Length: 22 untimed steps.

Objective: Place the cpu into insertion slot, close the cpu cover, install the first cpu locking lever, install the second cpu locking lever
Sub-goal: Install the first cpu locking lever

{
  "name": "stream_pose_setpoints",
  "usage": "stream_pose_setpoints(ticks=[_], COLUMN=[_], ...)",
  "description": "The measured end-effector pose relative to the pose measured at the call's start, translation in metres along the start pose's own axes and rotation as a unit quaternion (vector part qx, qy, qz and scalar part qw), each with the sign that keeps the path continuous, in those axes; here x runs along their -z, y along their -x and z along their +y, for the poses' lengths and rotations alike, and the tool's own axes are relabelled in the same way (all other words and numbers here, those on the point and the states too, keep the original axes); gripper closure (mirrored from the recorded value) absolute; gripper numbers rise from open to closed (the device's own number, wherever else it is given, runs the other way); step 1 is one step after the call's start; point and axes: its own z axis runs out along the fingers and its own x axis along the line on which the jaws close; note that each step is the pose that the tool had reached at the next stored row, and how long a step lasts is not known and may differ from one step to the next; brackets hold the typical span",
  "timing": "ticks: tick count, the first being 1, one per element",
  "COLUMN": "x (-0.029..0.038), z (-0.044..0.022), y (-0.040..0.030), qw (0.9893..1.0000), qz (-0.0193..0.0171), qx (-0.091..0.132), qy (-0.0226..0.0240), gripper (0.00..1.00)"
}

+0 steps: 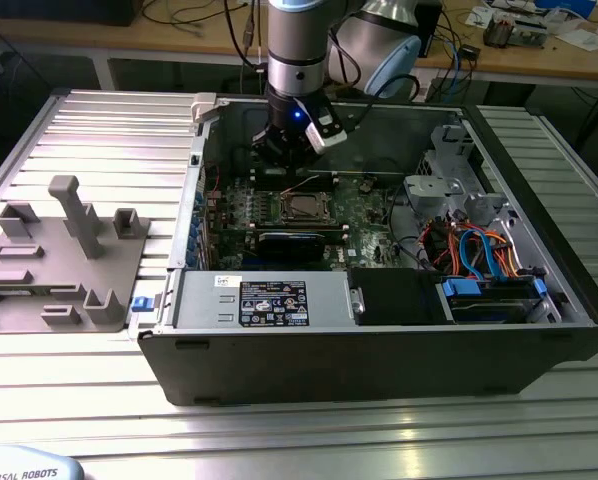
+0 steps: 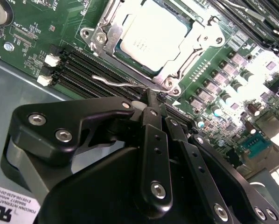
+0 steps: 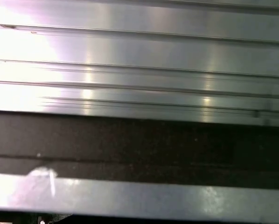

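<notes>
The cpu (image 2: 151, 35) lies flat in the insertion slot (image 1: 301, 207) on the green motherboard (image 2: 32, 23), its silver-grey top showing. The cpu cover (image 2: 201, 41) is folded down over it, framing the chip. A thin wire locking lever (image 2: 114, 82) stands out from the socket's edge, with its hooked end free over the black memory slots. My gripper (image 2: 150, 95) has its black fingers pressed together, shut, with the tips right against that lever near its hinge end; I cannot tell whether the wire is pinched. In the exterior view the gripper (image 1: 282, 168) hangs inside the open computer case, just behind the socket.
The case walls (image 1: 379, 350) ring the board. A power supply (image 1: 269, 300) sits in front of the socket, and a drive cage with orange and blue cables (image 1: 479, 250) is on the exterior view's right. A grey fixture block (image 1: 59, 260) rests on the ribbed metal table (image 3: 139, 70).
</notes>
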Motion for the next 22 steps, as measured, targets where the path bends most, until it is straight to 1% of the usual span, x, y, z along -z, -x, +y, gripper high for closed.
stream_pose_setpoints(ticks=[8, 22], x=[-0.0034, -0.0082], z=[-0.0004, -0.0009], y=[0.0048, 0.0119], qw=[1.0000, 1.0000], qz=[0.0002, 0.0003], qx=[0.009, 0.010], qy=[-0.0002, -0.0002], gripper=[0.89, 0.89])
